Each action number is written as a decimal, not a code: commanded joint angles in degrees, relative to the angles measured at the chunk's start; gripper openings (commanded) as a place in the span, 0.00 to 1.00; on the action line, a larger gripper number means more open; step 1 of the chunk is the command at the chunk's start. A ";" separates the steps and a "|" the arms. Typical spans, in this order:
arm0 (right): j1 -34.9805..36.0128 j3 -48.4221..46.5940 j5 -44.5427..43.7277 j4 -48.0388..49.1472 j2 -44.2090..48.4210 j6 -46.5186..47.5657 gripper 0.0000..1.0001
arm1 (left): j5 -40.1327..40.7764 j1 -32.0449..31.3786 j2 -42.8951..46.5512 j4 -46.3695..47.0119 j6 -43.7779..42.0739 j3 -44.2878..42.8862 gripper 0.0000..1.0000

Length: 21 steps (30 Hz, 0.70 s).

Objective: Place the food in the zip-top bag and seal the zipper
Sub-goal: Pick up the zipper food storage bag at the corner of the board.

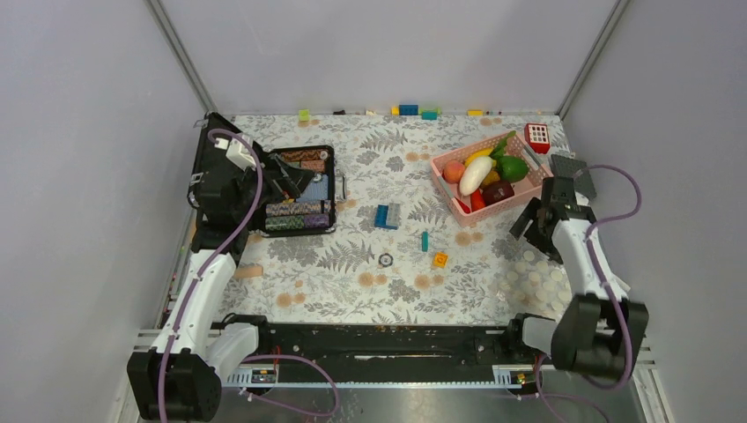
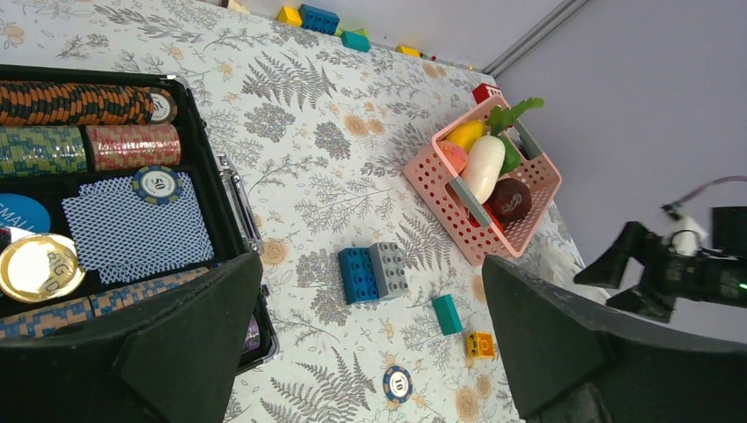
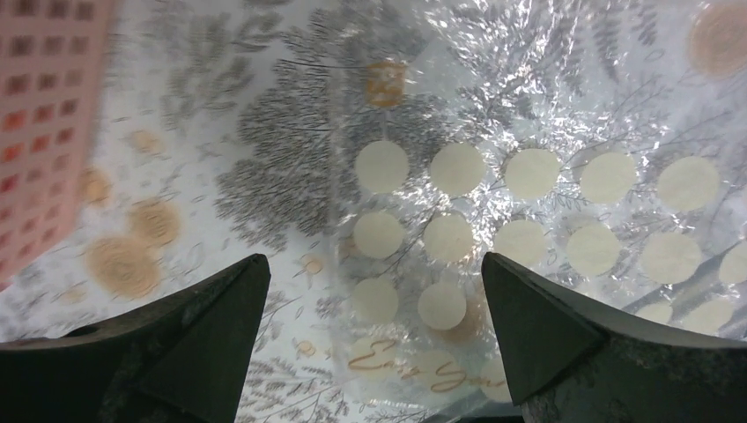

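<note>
Plastic zip-top bag (image 3: pixel 564 115), clear, crinkly, cream-dotted, under spread right tool (image 3: pixel 374 264); left tool (image 2: pixel 370 264) spread too.

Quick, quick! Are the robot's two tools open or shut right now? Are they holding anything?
Left tool: open, holding nothing.
Right tool: open, holding nothing, above the zip-top bag.

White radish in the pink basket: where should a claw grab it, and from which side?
Probably across its thick middle, straight down from above. The white radish lies on top of the pile in the pink basket, its sides exposed, so jaws can straddle its width. The open right gripper is nearest.
</note>
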<state>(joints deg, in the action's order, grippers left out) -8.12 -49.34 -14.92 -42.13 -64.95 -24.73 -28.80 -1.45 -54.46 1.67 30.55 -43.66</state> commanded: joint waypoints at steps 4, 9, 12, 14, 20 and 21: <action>-5.44 3.01 4.70 10.05 -13.51 1.10 0.98 | -1.99 0.04 0.85 4.89 0.04 0.55 0.99; -6.10 2.37 5.72 12.35 -19.12 2.00 0.98 | -1.58 0.03 0.43 5.18 -0.12 0.85 0.99; -6.33 2.19 6.32 13.47 -21.74 1.98 0.98 | -0.94 0.03 0.18 5.05 -0.56 0.85 0.99; -6.44 1.75 5.80 13.30 -23.00 2.15 0.98 | 0.06 0.05 -0.01 4.70 -0.70 0.75 0.99; -6.93 2.60 5.51 14.37 -22.35 3.12 0.89 | 1.52 0.05 -0.74 3.17 -1.36 0.15 0.99; -7.18 2.78 5.51 14.42 -22.20 2.91 0.88 | 1.73 0.00 -0.67 3.01 -1.43 0.12 0.99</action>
<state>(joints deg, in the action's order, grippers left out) -14.46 -46.19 -9.13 -28.69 -87.39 -22.44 -28.51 -1.45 -54.87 3.07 30.26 -42.74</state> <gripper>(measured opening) 0.898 0.985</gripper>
